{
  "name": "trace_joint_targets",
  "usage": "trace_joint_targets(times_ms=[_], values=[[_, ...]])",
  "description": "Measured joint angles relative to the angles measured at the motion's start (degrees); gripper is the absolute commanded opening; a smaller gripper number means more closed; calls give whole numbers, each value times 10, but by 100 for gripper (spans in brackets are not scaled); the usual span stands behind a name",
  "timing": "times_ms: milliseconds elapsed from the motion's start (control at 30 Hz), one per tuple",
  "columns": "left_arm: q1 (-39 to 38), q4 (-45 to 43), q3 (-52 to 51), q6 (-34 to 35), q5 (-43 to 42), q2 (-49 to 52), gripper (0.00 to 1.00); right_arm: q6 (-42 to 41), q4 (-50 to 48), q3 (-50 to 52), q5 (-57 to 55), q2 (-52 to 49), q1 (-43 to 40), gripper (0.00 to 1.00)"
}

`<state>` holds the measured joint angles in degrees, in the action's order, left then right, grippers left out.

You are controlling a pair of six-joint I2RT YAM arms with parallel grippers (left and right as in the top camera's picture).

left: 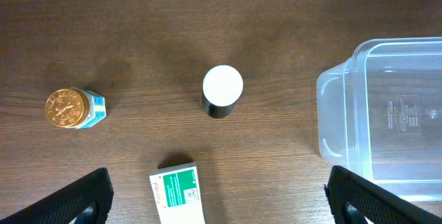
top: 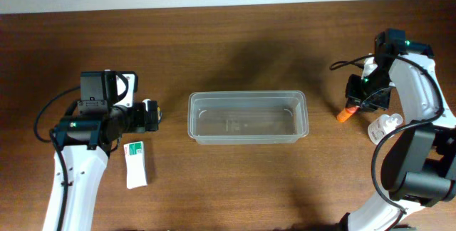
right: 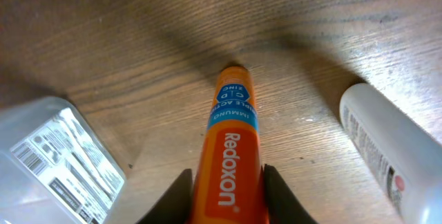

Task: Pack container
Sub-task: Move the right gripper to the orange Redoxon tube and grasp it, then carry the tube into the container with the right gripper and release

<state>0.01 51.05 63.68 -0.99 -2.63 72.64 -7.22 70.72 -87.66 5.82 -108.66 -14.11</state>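
Two arms at a wooden table (top: 235,45), clear container (top: 247,117) at its centre between them, left gripper (top: 152,115) spread wide, holding nothing, right gripper (right: 226,200) closing on an orange Redoxon tube (right: 231,127), well right of the container.

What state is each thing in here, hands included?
container: upright, lidless, empty
tube: upright on the table, between the right hand's fingers
box: lying flat
black bottle: upright, capped
jar: upright, lid on
white bottle: upright
left hand: open, empty
right hand: closing on the tube
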Motion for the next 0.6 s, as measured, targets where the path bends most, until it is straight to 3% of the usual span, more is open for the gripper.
trace_joint_targets(times_ms=[367, 600], values=[[0, 0, 0, 0, 0, 0, 99, 21, 76, -56, -2, 51, 9, 11], [0, 0, 0, 0, 0, 0, 100, 53, 113, -106, 3, 175, 108, 12]])
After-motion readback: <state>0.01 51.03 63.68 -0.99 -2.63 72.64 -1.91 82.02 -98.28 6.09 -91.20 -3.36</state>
